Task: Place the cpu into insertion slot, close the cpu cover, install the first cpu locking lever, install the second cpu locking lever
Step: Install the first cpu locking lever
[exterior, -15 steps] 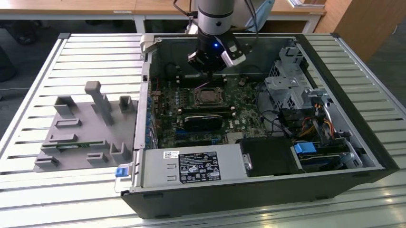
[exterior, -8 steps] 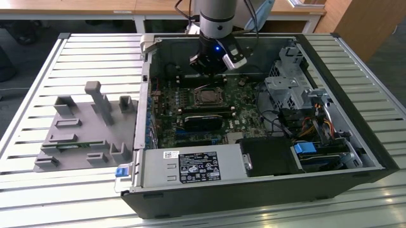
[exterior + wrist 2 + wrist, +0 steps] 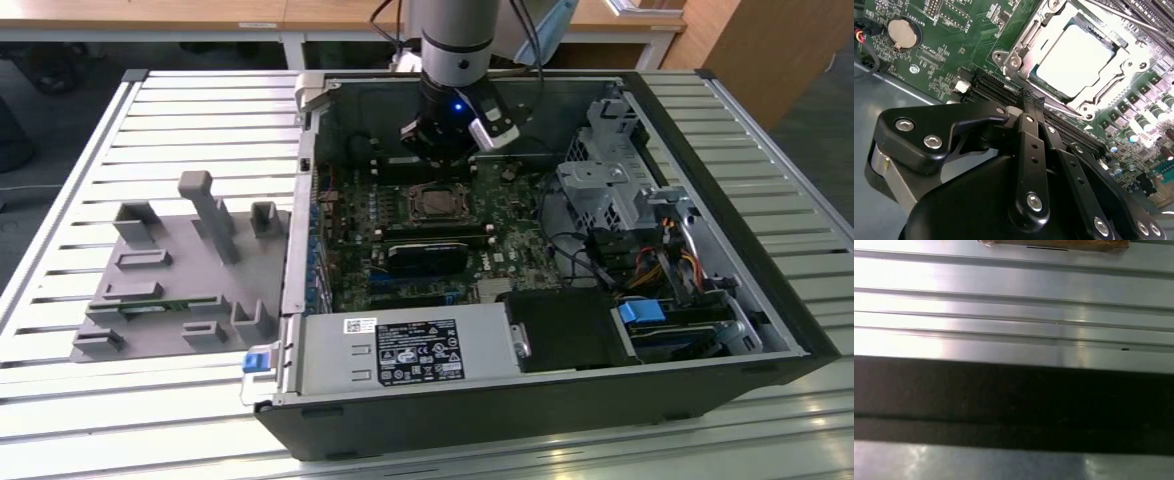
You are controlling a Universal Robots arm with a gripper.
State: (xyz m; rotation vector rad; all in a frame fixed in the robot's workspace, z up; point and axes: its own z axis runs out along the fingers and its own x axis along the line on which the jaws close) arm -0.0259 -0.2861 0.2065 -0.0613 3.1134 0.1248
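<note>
Second wrist view, nearest: the gripper (image 3: 1030,102), its black fingers (image 3: 1030,150) drawn together to a narrow tip and holding nothing, poised just above the memory slots (image 3: 994,90) beside the socket. Beyond the tip, the cpu (image 3: 1076,57) lies seated in the insertion slot (image 3: 1024,42), with the cpu cover (image 3: 1114,87) closed down around it as a metal frame. A coin battery (image 3: 901,34) sits on the green motherboard (image 3: 961,42). Exterior view: the arm (image 3: 454,40) descends vertically into the open computer case (image 3: 747,250), gripper above the socket; a grey fixture (image 3: 180,270) rests on the slatted table (image 3: 80,150).
</note>
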